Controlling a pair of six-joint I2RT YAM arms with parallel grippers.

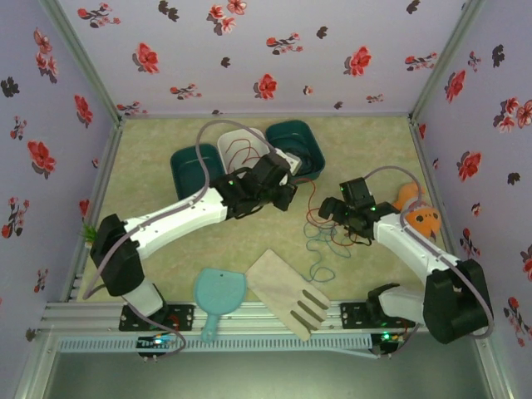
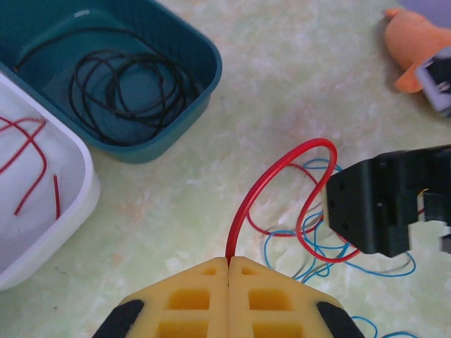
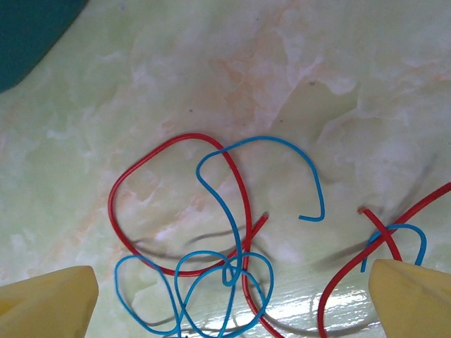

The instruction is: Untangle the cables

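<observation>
Bins first: off to the left of my left hand (image 2: 229,262) there's a white bin (image 2: 74,211) with red strands (image 2: 44,163) lying in it. Ahead-left is a teal bin (image 2: 208,74) holding the black cable (image 2: 127,88) in a loose coil. Left hand's pads are pressed together, pinching the red cable (image 2: 261,176) right at the tips. It arches up out of the pinch and curls off to the right into a loop. Just right of that, my right hand (image 3: 232,289) hangs over the mess with fingers spread wide, touching nothing. Under it the red cable and blue cable (image 3: 275,138) lie looped across each other on the table (image 3: 317,70). Orange plush toy (image 2: 416,42) sits further right, past that hand, apart from the wires.
</observation>
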